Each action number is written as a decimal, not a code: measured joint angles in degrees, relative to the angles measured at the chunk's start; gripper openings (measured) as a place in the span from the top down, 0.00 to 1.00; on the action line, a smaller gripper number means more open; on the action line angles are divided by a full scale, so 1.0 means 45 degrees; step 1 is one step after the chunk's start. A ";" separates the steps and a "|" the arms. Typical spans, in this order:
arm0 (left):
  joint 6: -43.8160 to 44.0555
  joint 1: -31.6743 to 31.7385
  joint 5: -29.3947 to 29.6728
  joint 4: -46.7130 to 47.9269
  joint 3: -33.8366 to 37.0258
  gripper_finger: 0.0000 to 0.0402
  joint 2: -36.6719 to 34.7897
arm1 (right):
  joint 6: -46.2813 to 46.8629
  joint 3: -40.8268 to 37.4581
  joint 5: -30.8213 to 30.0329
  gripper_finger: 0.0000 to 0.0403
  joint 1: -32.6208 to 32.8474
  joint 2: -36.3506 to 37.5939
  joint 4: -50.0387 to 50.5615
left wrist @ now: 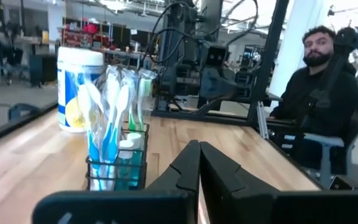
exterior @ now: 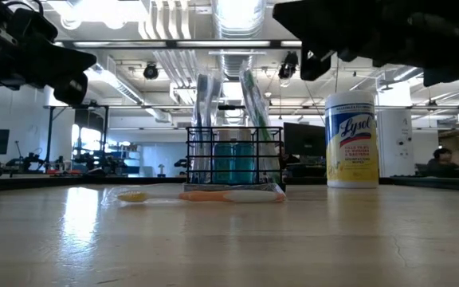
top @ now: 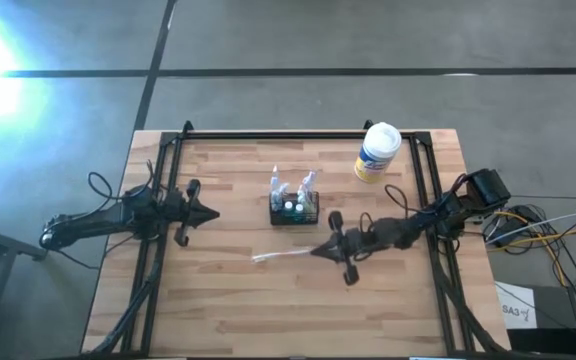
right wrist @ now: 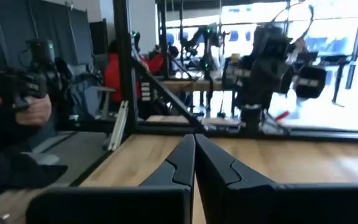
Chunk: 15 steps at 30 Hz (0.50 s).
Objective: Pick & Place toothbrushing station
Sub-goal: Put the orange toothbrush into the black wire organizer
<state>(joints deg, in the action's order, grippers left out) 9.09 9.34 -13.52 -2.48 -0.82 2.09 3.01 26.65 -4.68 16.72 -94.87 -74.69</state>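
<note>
The toothbrushing station [top: 295, 210], a small black wire caddy, stands on its base at the table's middle. Toothbrushes [exterior: 205, 104] stand upright in it, with teal bottles among them; it also shows in the left wrist view [left wrist: 117, 171]. A loose toothbrush [top: 280, 257] lies flat on the wood in front of the caddy [exterior: 205, 195]. My left gripper [top: 215, 213] is shut, level, left of the caddy and pointing at it. My right gripper [top: 314, 250] is shut and hovers well above the table by the loose toothbrush's right end, touching nothing.
A white-and-yellow Lysol tub [top: 377, 152] stands at the far right of the table. Black frame rails [top: 268, 134] run along the far and side edges. A person [left wrist: 322, 93] sits beyond the table's right side. Cables [top: 538, 235] lie off the right edge.
</note>
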 joint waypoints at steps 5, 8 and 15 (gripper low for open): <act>0.0649 0.0008 0.0043 0.0061 -0.0123 0.97 -0.0010 | 0.0631 0.0140 0.0004 0.98 0.0003 0.0000 0.1384; 0.0656 0.0005 0.0039 0.0049 -0.0126 0.98 -0.0010 | 0.0653 0.0720 -0.0009 0.98 0.0010 0.0000 0.2830; 0.0624 0.0005 0.0035 0.0121 -0.0126 0.96 -0.0005 | 0.1068 0.2932 -0.1638 0.98 0.0041 -0.0005 0.8389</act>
<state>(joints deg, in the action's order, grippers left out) 11.90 9.37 -13.37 -1.93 -1.39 2.07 7.81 39.85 -12.05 16.91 -94.89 -36.94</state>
